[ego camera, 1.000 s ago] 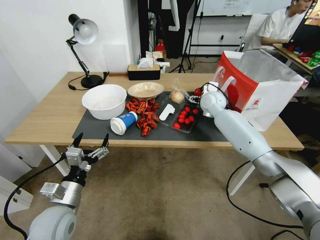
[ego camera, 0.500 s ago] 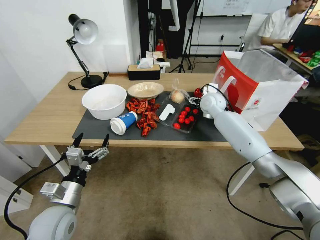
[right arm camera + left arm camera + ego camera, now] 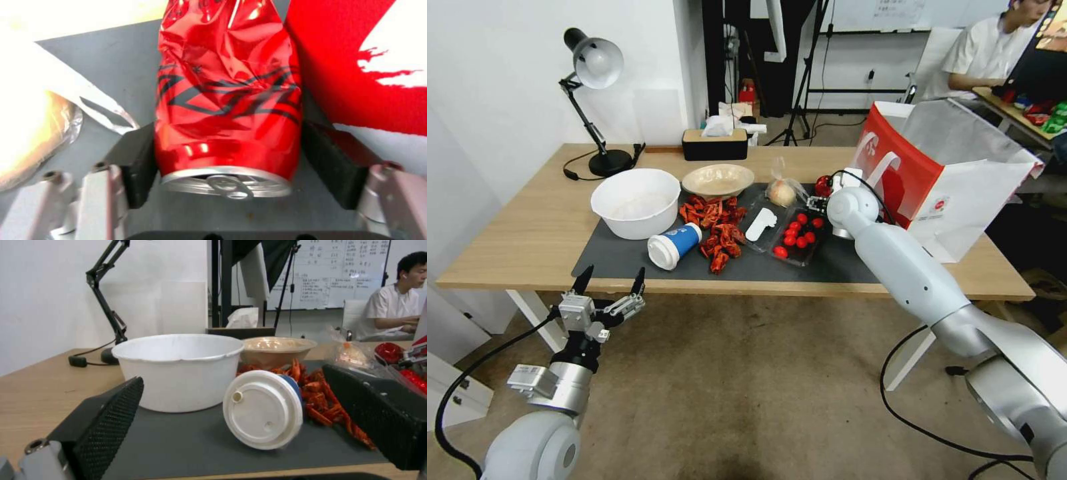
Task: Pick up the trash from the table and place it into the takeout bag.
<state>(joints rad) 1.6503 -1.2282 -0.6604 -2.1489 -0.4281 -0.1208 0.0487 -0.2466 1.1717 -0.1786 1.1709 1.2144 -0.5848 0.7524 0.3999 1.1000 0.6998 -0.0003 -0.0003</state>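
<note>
The crushed red can (image 3: pixel 227 100) lies on the dark mat (image 3: pixel 627 263) beside the takeout bag (image 3: pixel 947 167). My right gripper (image 3: pixel 229 130) is closing on it, one pad at each side. In the head view the can (image 3: pixel 823 185) shows just beyond the right gripper (image 3: pixel 820 197). More trash is on the table (image 3: pixel 527 227): a blue-white lidded cup (image 3: pixel 674 245) on its side, a beige bowl (image 3: pixel 718 180), a clear bag with a pale lump (image 3: pixel 782 192) and red shells (image 3: pixel 717 227). My left gripper (image 3: pixel 610 280) hangs open just in front of the table's front edge.
A large white bowl (image 3: pixel 635 202) stands at the mat's left end. A clear tray of red tomatoes (image 3: pixel 797 237) lies near the right wrist. A desk lamp (image 3: pixel 594 67) and a tissue box (image 3: pixel 715 143) stand along the far edge.
The right wrist has shifted very slightly at the can. The left arm and the things on the table have stayed in place.
</note>
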